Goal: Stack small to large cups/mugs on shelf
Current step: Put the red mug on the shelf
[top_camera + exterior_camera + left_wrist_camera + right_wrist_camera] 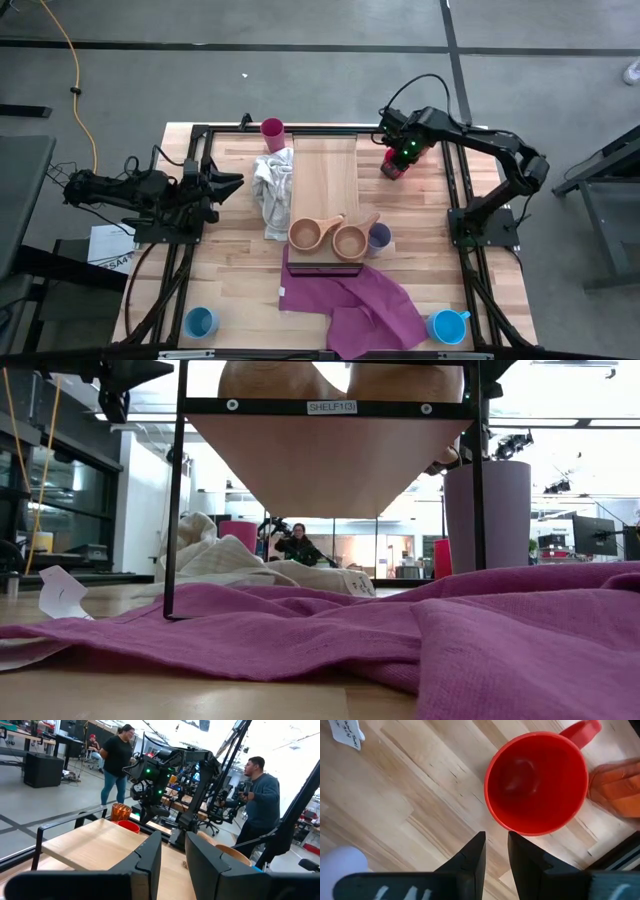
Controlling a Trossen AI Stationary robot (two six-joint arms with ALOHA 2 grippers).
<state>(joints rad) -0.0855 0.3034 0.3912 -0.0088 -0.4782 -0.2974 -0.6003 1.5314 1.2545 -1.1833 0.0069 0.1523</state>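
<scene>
A red mug (535, 782) stands upright on the table at the far right, beside the shelf (323, 180). An orange translucent tumbler (617, 787) stands next to the mug. My right gripper (496, 842) hangs open above the table, pointing down just beside the mug's rim. Two wooden handled cups (308, 234) (350, 240) sit on the shelf's near end, with a lavender tumbler (379, 238) beside them. A magenta tumbler (272, 132) stands at the far edge. Blue mugs (200, 322) (448, 326) stand at the near corners. My left gripper (174, 855) waits open and level at the table's left.
A crumpled white cloth (272, 190) lies against the shelf's left side. A purple cloth (355, 300) spreads over the table near the shelf's near end. Dark frame rails (455, 190) run along both sides. People stand in the room beyond the table.
</scene>
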